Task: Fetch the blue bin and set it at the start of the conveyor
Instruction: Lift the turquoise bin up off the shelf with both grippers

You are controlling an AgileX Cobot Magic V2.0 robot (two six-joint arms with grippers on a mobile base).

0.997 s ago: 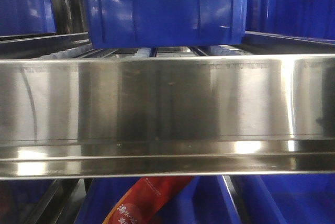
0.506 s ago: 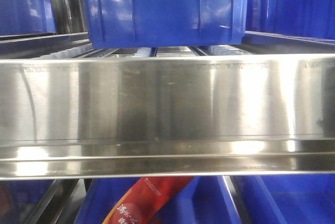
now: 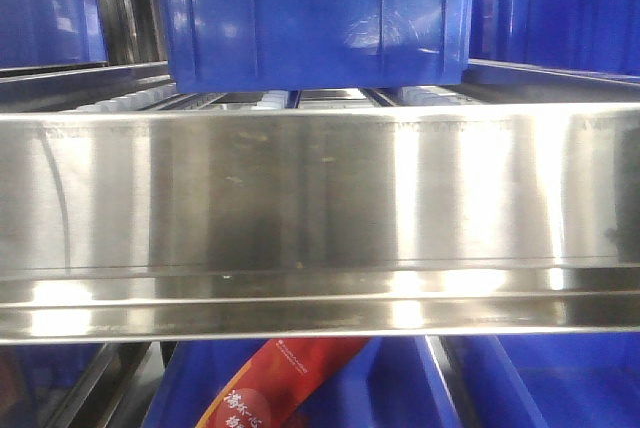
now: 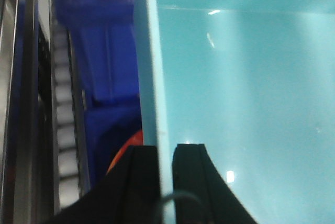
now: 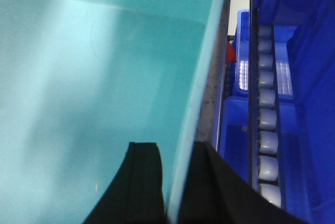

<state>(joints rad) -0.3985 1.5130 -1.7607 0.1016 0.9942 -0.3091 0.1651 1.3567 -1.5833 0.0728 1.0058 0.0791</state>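
The blue bin (image 4: 246,93) is a smooth turquoise tub that fills most of the left wrist view and also the right wrist view (image 5: 94,72). My left gripper (image 4: 165,153) is shut on the bin's left wall rim, one black finger outside, one inside. My right gripper (image 5: 175,153) is shut on the bin's right wall rim the same way. The bin's inside looks empty. The conveyor start is out of view. Neither the bin nor the grippers show in the front view.
A shiny steel shelf rail (image 3: 320,218) spans the front view, close ahead. A dark blue ribbed crate (image 3: 315,18) sits on the rollers above it; more blue crates (image 4: 104,62) and roller tracks (image 5: 267,114) flank the bin. A red packet (image 3: 280,383) lies below the rail.
The bin's turquoise edge is gone from the top of the front view, and the steel rail and crate are brighter, with shifted reflections; the view is otherwise unchanged.
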